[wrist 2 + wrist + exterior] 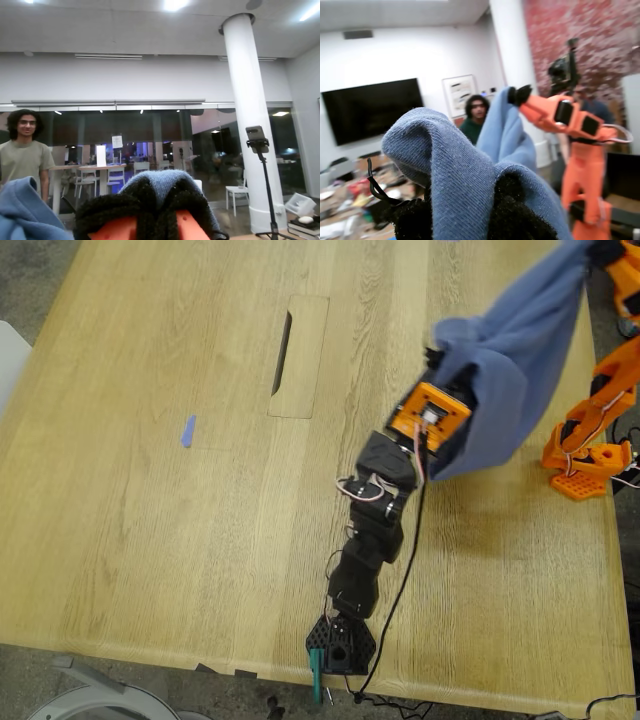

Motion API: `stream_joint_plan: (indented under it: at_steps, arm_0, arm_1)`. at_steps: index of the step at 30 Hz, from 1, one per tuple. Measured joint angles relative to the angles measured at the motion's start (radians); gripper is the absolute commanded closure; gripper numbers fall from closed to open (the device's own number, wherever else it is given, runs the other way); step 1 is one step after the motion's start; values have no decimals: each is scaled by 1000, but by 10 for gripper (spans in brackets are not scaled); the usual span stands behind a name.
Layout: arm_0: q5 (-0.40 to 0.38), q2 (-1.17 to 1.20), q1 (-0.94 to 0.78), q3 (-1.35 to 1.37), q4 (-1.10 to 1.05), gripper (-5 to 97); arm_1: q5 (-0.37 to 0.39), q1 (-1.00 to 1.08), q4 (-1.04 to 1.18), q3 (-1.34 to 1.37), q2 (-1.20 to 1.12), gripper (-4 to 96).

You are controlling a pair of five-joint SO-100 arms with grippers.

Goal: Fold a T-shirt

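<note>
Oak table (180, 540) filled the exterior view, mostly bare, with a slot cover (298, 357) set into its middle. Above that view's right side the T-shirt (520, 360) hung clear of the wood, stretched between both arms. My first gripper (465, 220) rode on the black arm rising from the near edge; only its wrist view showed the dark padded jaws pressed onto a bunched fold of blue cloth, with the orange arm (570, 120) pinching the far end. My second gripper (160, 210) appeared just at the exterior view's top right corner; its own camera showed the jaws clamped on a small hump of fabric. A person (25, 155) stood behind. Tiny blue scrap (188, 431) lay on the table, well apart.
</note>
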Motion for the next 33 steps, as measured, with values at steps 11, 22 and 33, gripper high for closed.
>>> stream_joint_plan:
  at_steps: [11, 22, 33]
  arm_0:
    - [18, -135, 357, -21, 6, 919]
    - [0, -216, 357, -49, 221, 919]
    - [-37, -216, 144, -49, 534, 919]
  arm_1:
    - [48, 92, -92, 747, 565, 888]
    - [66, 89, -103, 1184, 778, 892]
    - [67, -12, -183, 1489, 819, 901]
